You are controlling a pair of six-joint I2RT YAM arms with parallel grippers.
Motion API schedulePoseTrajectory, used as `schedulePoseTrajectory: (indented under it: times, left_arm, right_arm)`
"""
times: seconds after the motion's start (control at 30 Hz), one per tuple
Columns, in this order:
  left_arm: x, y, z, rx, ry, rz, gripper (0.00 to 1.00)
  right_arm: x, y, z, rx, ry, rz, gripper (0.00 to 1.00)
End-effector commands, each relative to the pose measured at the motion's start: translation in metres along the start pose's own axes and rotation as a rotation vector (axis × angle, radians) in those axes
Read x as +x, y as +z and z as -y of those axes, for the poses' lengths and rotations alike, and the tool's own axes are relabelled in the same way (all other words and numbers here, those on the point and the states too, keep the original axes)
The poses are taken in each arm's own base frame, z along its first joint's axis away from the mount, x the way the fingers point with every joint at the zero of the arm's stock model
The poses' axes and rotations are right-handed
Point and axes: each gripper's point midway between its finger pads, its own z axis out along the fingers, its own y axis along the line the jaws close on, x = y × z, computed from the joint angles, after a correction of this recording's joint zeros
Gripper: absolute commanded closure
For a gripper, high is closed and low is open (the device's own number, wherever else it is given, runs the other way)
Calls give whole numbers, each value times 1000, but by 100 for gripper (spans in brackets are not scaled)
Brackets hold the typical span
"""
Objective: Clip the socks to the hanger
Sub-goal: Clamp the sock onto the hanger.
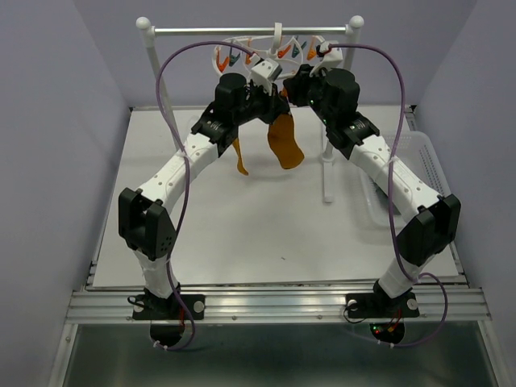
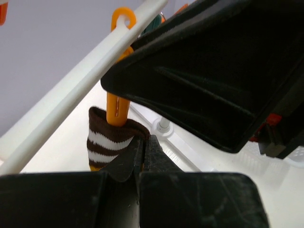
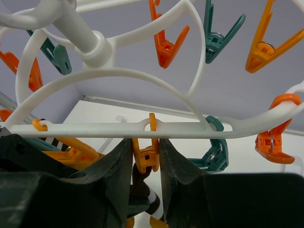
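Top external view: both arms reach forward and upward from their bases at the near table (image 1: pixel 242 234) edge. The left arm (image 1: pixel 181 165) bends out at the elbow, then angles inward. The right arm (image 1: pixel 387 165) mirrors it, so the two wrists meet under the white hanger (image 1: pixel 278 36), which hangs from the metal rail stand (image 1: pixel 250 31). A mustard-orange sock (image 1: pixel 284 141) dangles below the meeting point, clear of the table, with a narrower strip of the same colour (image 1: pixel 240 157) just to its left.

Left wrist view: the left gripper (image 2: pixel 144 147) has its fingertips pressed fully together, touching the edge of the sock's brown, white-striped cuff (image 2: pixel 107 137). Whether fabric is pinched between them cannot be told. An orange clip (image 2: pixel 116 107) hanging from a white bar of the hanger bites the cuff from above.

Right wrist view: the right gripper (image 3: pixel 145 147) points roughly level at the hanger, its two fingers squeezing that orange clip from either side. The striped cuff shows just beneath the clip. Other orange and teal clips (image 3: pixel 216 31) hang around the frame.
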Motion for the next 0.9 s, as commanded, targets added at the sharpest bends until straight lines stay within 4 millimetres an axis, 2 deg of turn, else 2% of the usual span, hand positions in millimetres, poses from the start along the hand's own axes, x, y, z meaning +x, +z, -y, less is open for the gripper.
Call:
schedulePoseTrajectory:
  times: [0.0,0.13,0.3,0.43,0.47,0.73,0.87]
  left_arm:
    - [-51,-2,8,18,32,130,100]
    - [-53,1,5,-1,19,135,100]
    - [-55,2,5,-17,30,140,100]
    - [-55,2,-6,-80,23,136,100]
    - [-56,2,-6,-82,23,136,100]
    - [-69,-1,-2,-75,35,161,100]
    - [-76,-5,-4,-90,48,173,100]
  right_arm:
    - [31,5,9,34,8,-105,99]
    - [39,6,9,52,1,-132,99]
    - [43,7,18,101,-8,-139,99]
    - [42,5,26,154,-40,-135,99]
    - [44,5,22,150,-46,-137,99]
    - [61,9,22,157,-62,-176,99]
    - [62,9,28,187,-80,-177,99]
